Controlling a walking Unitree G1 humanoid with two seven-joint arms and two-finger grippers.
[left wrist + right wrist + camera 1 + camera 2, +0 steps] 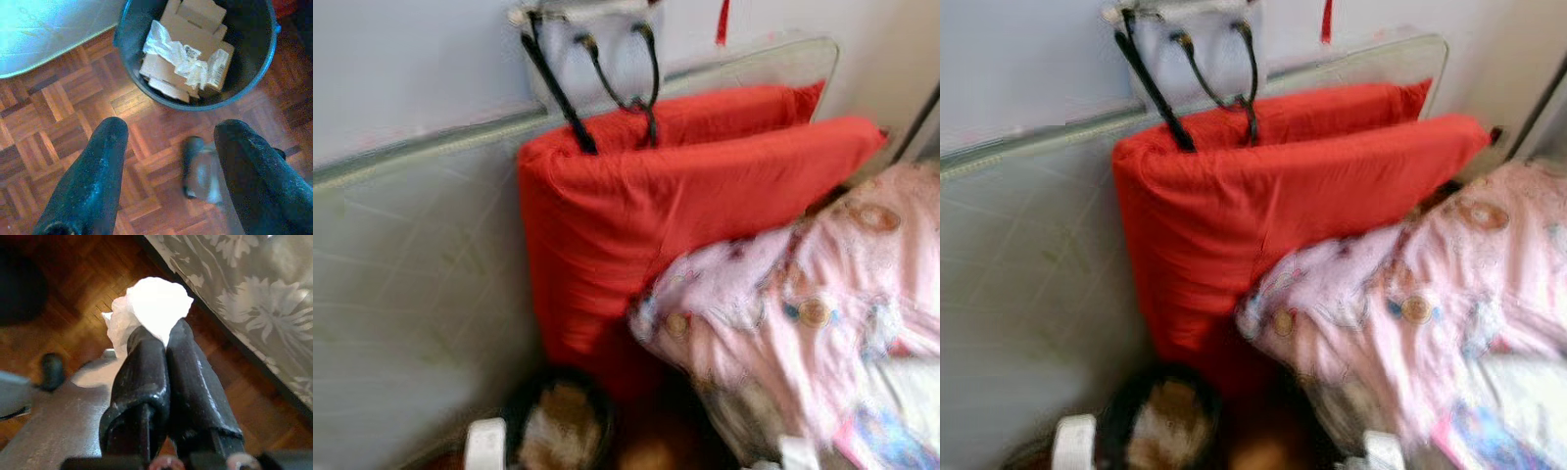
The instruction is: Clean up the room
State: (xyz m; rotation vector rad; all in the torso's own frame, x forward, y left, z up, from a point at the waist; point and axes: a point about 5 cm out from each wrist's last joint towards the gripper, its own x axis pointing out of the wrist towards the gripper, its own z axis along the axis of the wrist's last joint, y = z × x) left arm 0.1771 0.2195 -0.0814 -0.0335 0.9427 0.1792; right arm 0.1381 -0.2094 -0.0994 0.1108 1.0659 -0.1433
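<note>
Two tools, right tool (164,340) clamped on crumpled tissue (151,308), left tool (171,147) spread wide above bin (127,44).

One red cushion (636,215), one pink quilt (803,304), one bin (195,54).

A parquet floor (58,112) carries a dark bin (244,93), seemingly filled with cardboard and paper.

Glossy wood parquet floor (63,103), matt cardboard in a smooth plastic bucket (128,29), red cloth cushion (607,225), crumpled white tissue (156,303).
</note>
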